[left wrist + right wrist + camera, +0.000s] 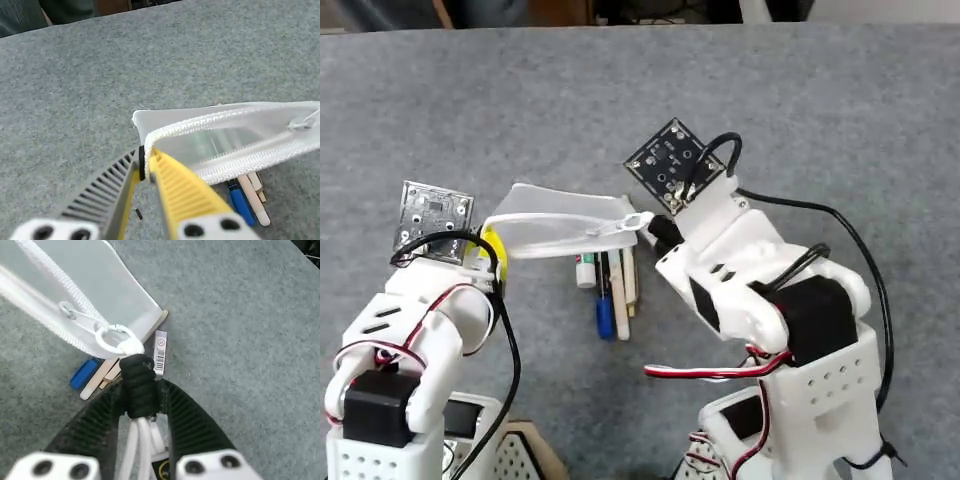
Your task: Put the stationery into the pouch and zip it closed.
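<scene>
A translucent white pouch [560, 228] hangs stretched between my two grippers, its zipper mouth gaping. The left gripper [145, 162], one grey and one yellow finger, is shut on the pouch's zipper end [155, 135]; it is also seen as the left gripper [492, 255] from above. The right gripper [142, 390], black-fingered, is shut on the black-and-white zipper pull cord [137, 377], which is tied to the slider ring [116, 339]. Stationery [610, 290] lies on the mat under the pouch's near edge: a blue pen [82, 372], wooden sticks [107, 372] and a white barcoded piece [160, 352].
Grey felt mat [800, 100] covers the table, with free room at the back and right. Both arm bases stand at the front edge. A small dark speck [139, 213] lies on the mat near the left gripper.
</scene>
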Available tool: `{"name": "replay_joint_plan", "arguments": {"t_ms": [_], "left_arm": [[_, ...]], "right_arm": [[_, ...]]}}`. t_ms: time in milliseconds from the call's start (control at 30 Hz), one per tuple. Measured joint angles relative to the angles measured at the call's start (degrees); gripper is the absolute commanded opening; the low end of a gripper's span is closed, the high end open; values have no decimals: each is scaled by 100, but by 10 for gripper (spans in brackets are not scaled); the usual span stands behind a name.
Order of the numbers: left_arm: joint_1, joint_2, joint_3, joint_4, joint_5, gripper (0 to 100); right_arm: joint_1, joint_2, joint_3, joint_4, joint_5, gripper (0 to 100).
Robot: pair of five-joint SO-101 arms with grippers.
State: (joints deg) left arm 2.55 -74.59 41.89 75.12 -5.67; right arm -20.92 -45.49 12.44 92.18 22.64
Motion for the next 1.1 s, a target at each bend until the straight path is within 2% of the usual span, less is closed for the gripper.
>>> {"name": "replay_joint_plan", "arguments": {"t_ms": [133, 400, 600, 833, 967, 1100], "left_arm": [[0, 0, 0, 0, 0, 27], [0, 0, 0, 0, 0, 27], [-9, 0, 0, 0, -9, 27], [-18, 220, -35, 0, -18, 27], [-18, 334, -70, 0, -18, 27], [-26, 448, -149, 0, -18, 27]], "right_arm": [[0, 0, 0, 9, 0, 18], [-79, 0, 0, 176, 0, 116], [-888, -9, 0, 703, 0, 181], [-1969, -677, 703, 844, 519, 211], [-2154, -1116, 1002, 809, 554, 211], [-2171, -1275, 1521, 334, 563, 210]]}}
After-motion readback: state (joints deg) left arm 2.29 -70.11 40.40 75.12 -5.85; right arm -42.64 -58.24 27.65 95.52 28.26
